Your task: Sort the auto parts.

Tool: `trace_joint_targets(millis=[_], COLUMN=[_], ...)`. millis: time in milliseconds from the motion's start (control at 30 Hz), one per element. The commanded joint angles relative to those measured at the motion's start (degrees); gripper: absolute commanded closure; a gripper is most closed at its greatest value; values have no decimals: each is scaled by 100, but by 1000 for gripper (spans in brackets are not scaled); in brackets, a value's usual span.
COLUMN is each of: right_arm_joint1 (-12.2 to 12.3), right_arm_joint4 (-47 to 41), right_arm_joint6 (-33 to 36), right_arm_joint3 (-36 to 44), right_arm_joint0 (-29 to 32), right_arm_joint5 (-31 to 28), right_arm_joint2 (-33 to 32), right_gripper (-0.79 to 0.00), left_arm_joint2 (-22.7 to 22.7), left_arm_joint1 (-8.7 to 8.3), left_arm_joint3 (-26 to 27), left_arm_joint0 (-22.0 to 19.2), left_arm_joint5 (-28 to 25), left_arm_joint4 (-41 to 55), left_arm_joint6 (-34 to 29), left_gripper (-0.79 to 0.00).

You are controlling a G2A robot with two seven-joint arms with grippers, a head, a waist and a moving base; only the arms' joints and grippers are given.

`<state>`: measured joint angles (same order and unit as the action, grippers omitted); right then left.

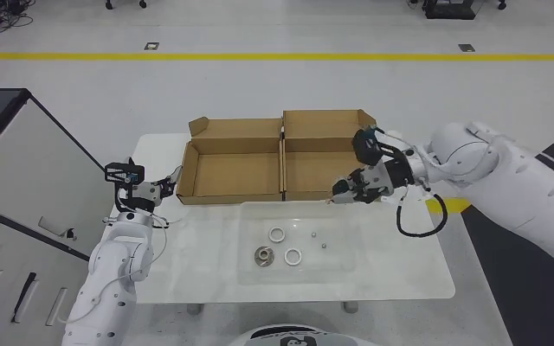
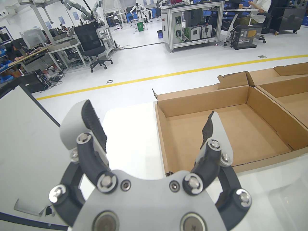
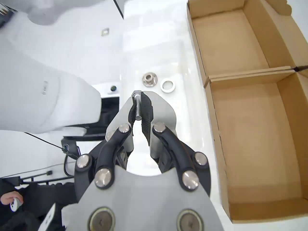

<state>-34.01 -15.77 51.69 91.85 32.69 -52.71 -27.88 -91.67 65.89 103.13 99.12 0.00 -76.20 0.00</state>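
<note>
Right gripper clenched on a bolt at the near wall of the right box; left gripper spread and holding nothing.

The bolt lies lengthwise between the ribbed pads, hex head poking past the tips, over the table between the tray's far edge and that box; it looks like steel, so small, stiff and dense for its size, and the thread should give the pads bite, though a round shank may roll if the squeeze eases; the left gripper sits by the left box's outer wall at the table's left edge; in the tray a flanged bushing and a ring lie just beside each other; the ring looks thin and slick, best pinched across its rim; the bushing by its raised hub.
</note>
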Motion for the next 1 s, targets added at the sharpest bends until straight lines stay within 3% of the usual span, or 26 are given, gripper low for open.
trace_joint_targets(millis=[0,300,533,833,967], right_arm_joint1=[-19,-354,-736,-1127,-1181], right_arm_joint4=[-409,-1774,-2833,-3829,-3945], right_arm_joint6=[-100,-540,-540,-538,-538], right_arm_joint3=[-13,76,194,523,611], right_arm_joint0=[-28,-587,-1121,-1276,-1223], right_arm_joint5=[-89,-529,-529,-529,-529], right_arm_joint2=[33,499,689,350,239], right_gripper=[0,0,0,0,0], left_arm_joint2=[0,0,0,0,0], left_arm_joint1=[0,0,0,0,0], left_arm_joint3=[0,0,0,0,0], left_arm_joint0=[0,0,0,0,0], left_arm_joint5=[0,0,0,0,0], left_arm_joint4=[0,0,0,0,0], left_arm_joint6=[0,0,0,0,0], left_gripper=[-785,-785,-785,-785,-785])
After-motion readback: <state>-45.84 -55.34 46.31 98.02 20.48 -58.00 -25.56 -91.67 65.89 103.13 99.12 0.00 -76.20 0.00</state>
